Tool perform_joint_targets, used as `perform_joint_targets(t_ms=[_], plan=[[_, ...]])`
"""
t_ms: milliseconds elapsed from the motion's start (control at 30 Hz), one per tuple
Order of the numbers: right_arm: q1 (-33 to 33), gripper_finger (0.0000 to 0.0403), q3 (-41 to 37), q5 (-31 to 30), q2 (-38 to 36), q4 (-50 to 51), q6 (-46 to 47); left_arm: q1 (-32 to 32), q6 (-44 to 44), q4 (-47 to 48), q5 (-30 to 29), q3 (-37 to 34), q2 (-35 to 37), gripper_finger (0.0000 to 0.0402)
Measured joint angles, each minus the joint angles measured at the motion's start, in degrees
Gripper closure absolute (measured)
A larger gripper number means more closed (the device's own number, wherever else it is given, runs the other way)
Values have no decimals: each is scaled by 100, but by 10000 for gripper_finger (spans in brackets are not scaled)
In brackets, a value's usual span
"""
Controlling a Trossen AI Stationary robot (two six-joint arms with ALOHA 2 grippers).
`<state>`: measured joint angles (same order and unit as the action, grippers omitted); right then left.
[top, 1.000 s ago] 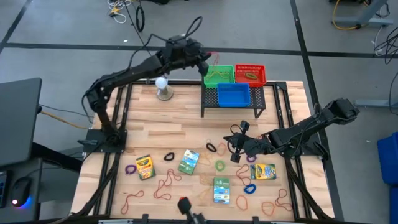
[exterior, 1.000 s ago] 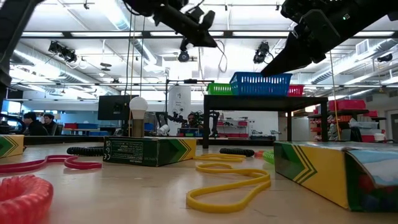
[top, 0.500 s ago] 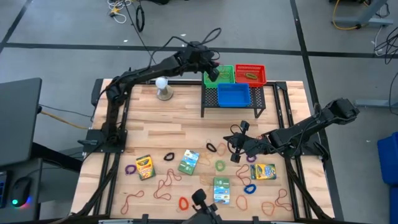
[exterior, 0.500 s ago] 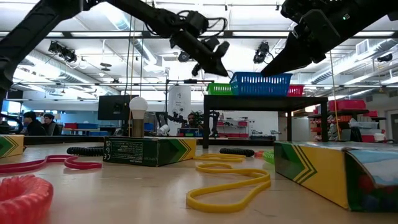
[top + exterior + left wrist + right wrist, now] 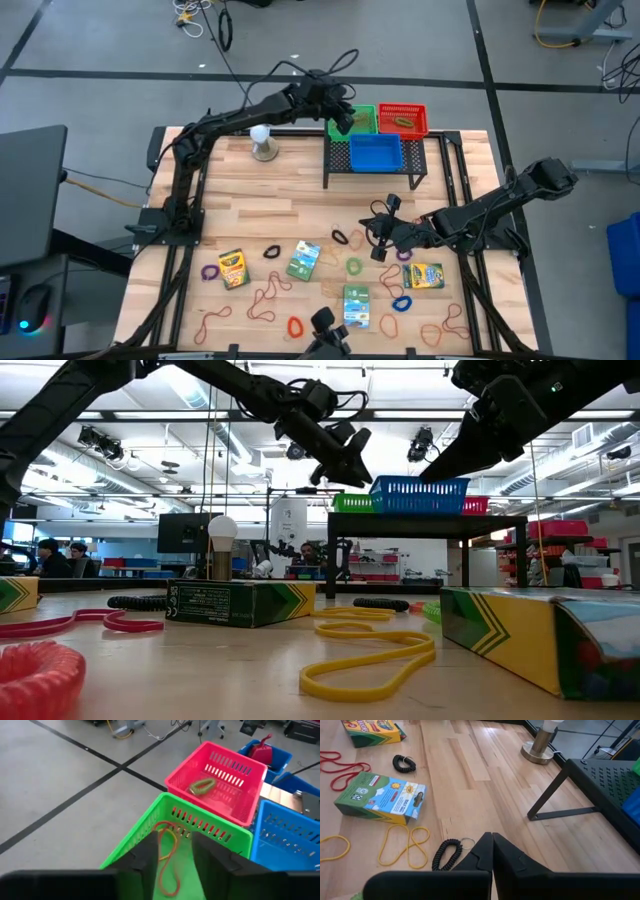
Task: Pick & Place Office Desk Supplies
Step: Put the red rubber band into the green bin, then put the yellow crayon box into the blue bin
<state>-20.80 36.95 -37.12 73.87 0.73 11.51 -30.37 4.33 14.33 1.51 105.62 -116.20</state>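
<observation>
Three small baskets sit in a cluster on the black mesh rack (image 5: 374, 160) at the far side of the bench (image 5: 290, 205), green, red and blue, which I take to be the drop points for sorting. From above, the left end effector (image 5: 343, 116) hangs over the green basket (image 5: 355, 124), high enough to let something fall in. The right end effector (image 5: 378, 240) waits well above the loose supplies near a black coiled loop (image 5: 341, 238). Crayon boxes (image 5: 303, 260) and rubber bands (image 5: 263, 296) lie scattered across the near half of the bench, so much sorting remains, by my reckoning.

At bench height, the left end effector (image 5: 345, 458) points down at the green basket's (image 5: 352, 503) rim; a yellow rubber band (image 5: 365, 663) lies in the foreground.

Past the left wrist, the fingers (image 5: 148, 855) stand parted to a middling width with nothing between them. A reddish-tan and yellow rubber band (image 5: 167, 855) lies in the green basket (image 5: 200, 827) right below, looking like a fresh release. The red basket (image 5: 225, 785) holds a green loop (image 5: 201, 785).

Past the right wrist, the fingers (image 5: 492, 852) are pressed together and empty, poised above and near the black coiled loop (image 5: 446, 854), probably the next pick. A green crayon box (image 5: 382, 797) lies farther off.
</observation>
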Motion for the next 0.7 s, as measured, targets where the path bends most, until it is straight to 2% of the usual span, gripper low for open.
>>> perform_joint_targets(t_ms=[167, 300, 400, 500, 600, 700], plan=[[-2, 398, 0, 81, 0, 0, 2, 47, -411, 259, -155, -2, 45, 228], [0, 398, 0, 99, 0, 5, 2, 111, -960, 549, -166, -2, 311, 230], [0, 398, 0, 101, 0, 21, 4, 218, -1609, 955, -184, -2, 582, 255], [-2, 398, 2, 103, 0, 31, 5, 352, -1973, 822, 16, -114, 846, 297], [-4, 398, 1, 108, 0, 33, 4, 387, -1995, 490, 500, -516, 1103, 345], [-4, 398, 2, 109, 0, 33, 13, 367, -1939, 85, 667, -1194, 1391, 385]])
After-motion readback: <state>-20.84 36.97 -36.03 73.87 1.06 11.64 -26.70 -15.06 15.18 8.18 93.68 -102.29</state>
